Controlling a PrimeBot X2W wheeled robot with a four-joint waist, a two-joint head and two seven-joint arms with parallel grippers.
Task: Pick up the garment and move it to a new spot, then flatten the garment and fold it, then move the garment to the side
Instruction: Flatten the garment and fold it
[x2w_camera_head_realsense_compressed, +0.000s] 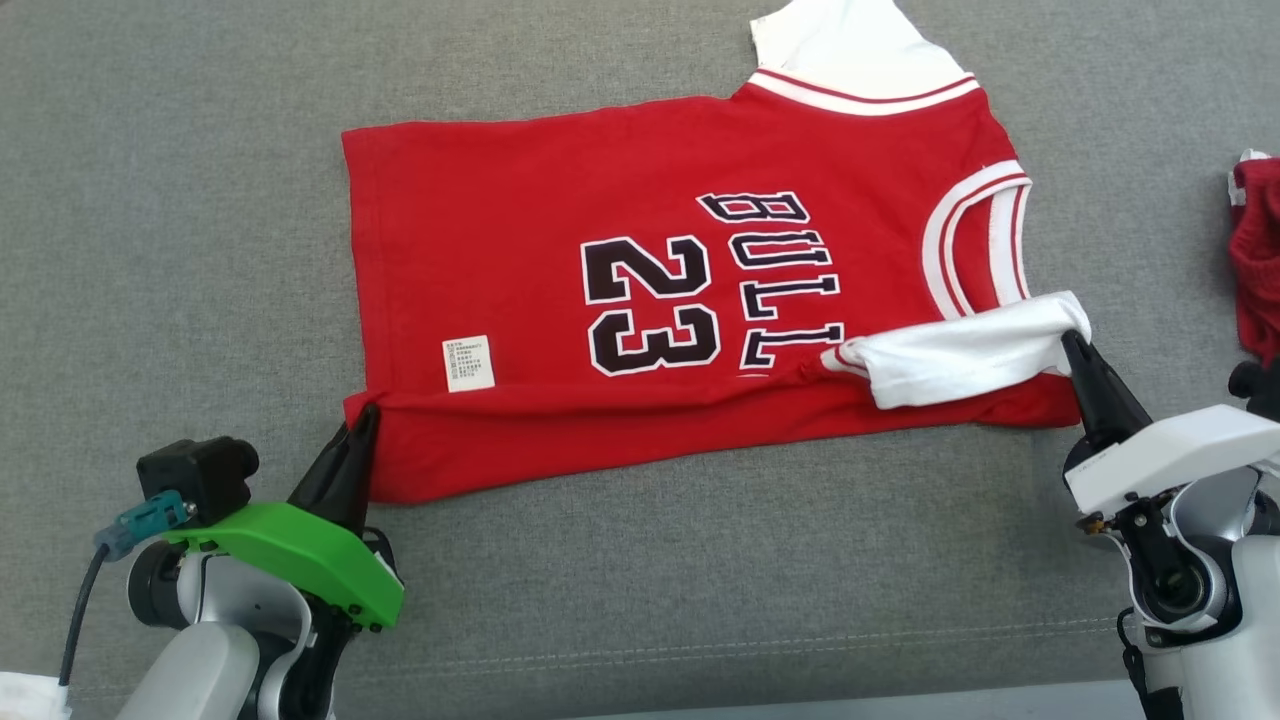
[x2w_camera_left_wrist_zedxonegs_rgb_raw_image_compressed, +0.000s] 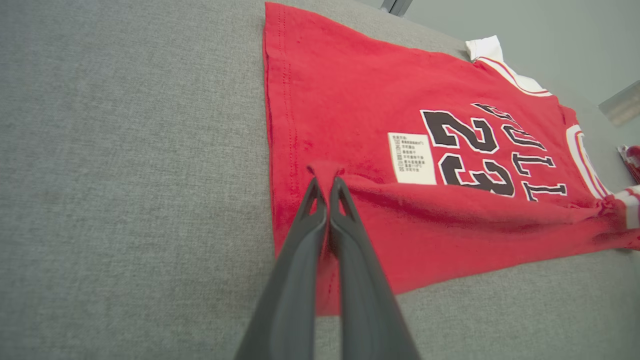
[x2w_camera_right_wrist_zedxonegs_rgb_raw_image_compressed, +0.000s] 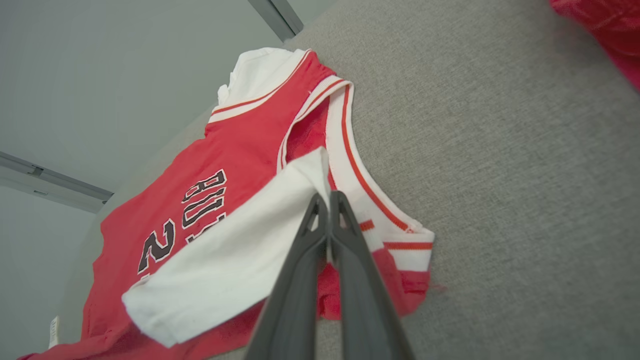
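Garment (x2w_camera_head_realsense_compressed: 560, 190), a red jersey with white trim and the number 23, lies sideways on a grey fabric surface (x2w_camera_head_realsense_compressed: 190, 230), neckline toward the robot's right.

Head view: the left gripper (x2w_camera_head_realsense_compressed: 365, 416) has its fingers pressed together on the near hem corner. The right gripper (x2w_camera_head_realsense_compressed: 1072, 346), likewise closed, pinches a white sleeve (x2w_camera_head_realsense_compressed: 960, 362) folded over the chest. A ridge of cloth runs between the two. Another red item (x2w_camera_head_realsense_compressed: 1258, 262) lies at the right edge.

Left wrist view: the fingers (x2w_camera_left_wrist_zedxonegs_rgb_raw_image_compressed: 300, 260) meet on a small peak of red hem, near the white care label (x2w_camera_left_wrist_zedxonegs_rgb_raw_image_compressed: 411, 158).

Right wrist view: the fingers (x2w_camera_right_wrist_zedxonegs_rgb_raw_image_compressed: 299, 270) clamp the sleeve's edge, just beside the striped neckline (x2w_camera_right_wrist_zedxonegs_rgb_raw_image_compressed: 367, 192).
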